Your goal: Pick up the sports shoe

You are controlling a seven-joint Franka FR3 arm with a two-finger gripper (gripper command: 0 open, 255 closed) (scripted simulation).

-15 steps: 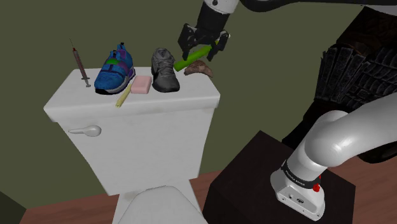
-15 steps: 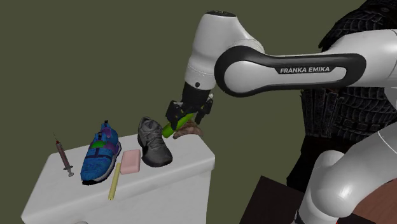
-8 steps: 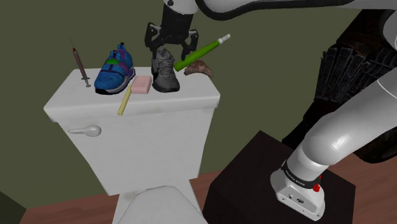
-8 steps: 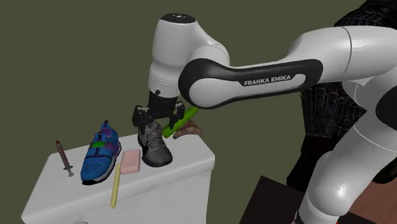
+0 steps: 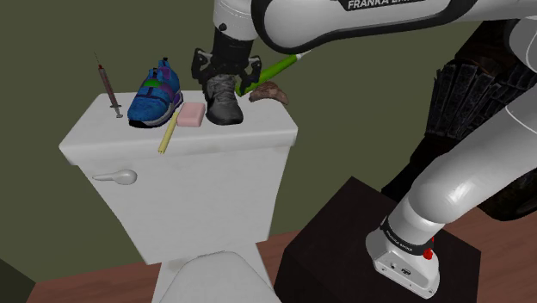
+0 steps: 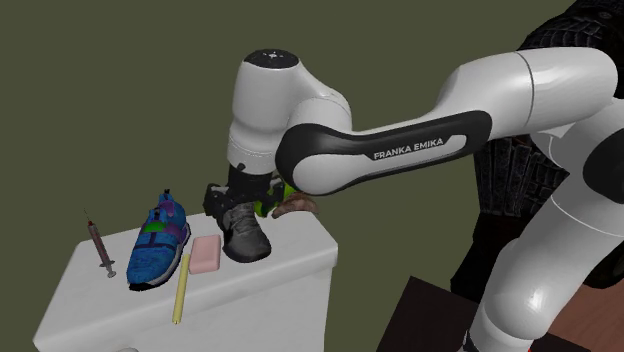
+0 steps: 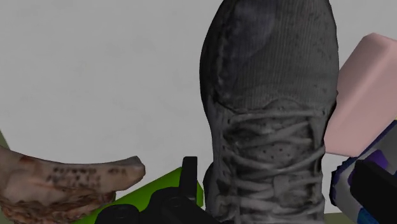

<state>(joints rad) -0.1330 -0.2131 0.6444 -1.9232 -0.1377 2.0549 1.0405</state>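
Wrist view looks straight down on the grey sports shoe [image 7: 270, 127], showing its laces and mesh toe close up, with the toe pointing away from the hand. The jaws are released. One black finger [image 7: 188, 184] stands just beside the shoe's laced flank and the other stands well off on the opposite side, so the shoe's laced middle lies between them. I cannot tell whether the nearer finger touches it.

The shoe rests upright on the white toilet tank lid [image 5: 249, 136]. The same view shows a pink soap bar [image 7: 366, 95] just beside the shoe and a green stick [image 7: 159, 191] passing under the nearer finger. In the outside views the wrist partly covers that stick.

The shoulder view lays out the whole row. A blue shoe [image 5: 157, 95] stands beyond the soap, a yellow stick [image 5: 167, 133] lies in front of it, and a syringe [image 5: 108, 84] is at the lid's far end. A brown lump [image 5: 268, 91] lies on the grey shoe's other side. In the second exterior view the hand hangs low over the grey shoe's heel end and hides it.
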